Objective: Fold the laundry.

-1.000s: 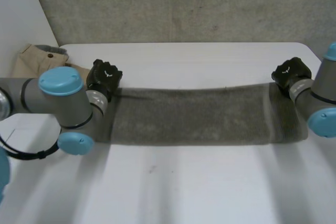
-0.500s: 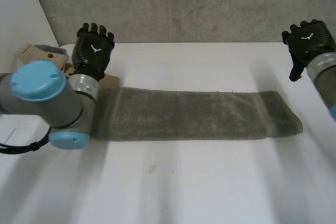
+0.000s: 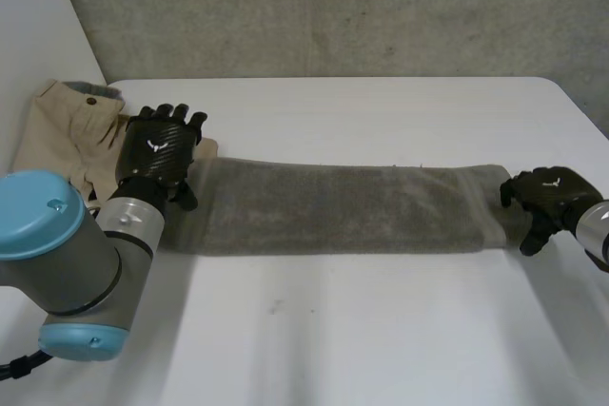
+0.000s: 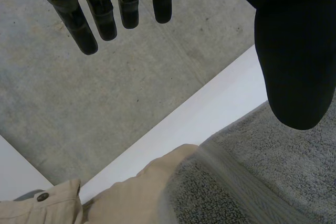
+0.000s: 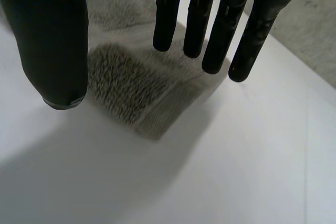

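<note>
The left hand (image 3: 160, 154) is spread open with nothing in it. In the left wrist view its fingers (image 4: 84, 30) reach out straight and the thumb (image 4: 294, 51) stands well apart from them. It is over the left end of the towel (image 3: 343, 206), and the pictures do not settle whether the palm touches the cloth. Under the thumb lies the towel's grey pile with a woven band along its end.

The right hand (image 3: 542, 199) is also open and holds nothing. In the right wrist view its fingers (image 5: 168, 19) are straight and the thumb (image 5: 52, 35) is set wide of them. It hangs over the right end of the towel, and the folded corner shows between thumb and fingers, with its layered edge turned to the near side.

The towel is a long, narrow, folded grey strip. It lies flat across the middle of the white table (image 3: 381, 330), running from the left hand to the right hand.

At the towel's left end a pair of beige trousers (image 3: 67, 130) lies at the far left of the table and touches the towel's end. A button (image 4: 42, 196) shows on them. The left arm (image 3: 67, 254), grey with light-blue caps, comes in at the near left. A grey concrete wall (image 3: 333, 7) rises beyond the table's far edge.
</note>
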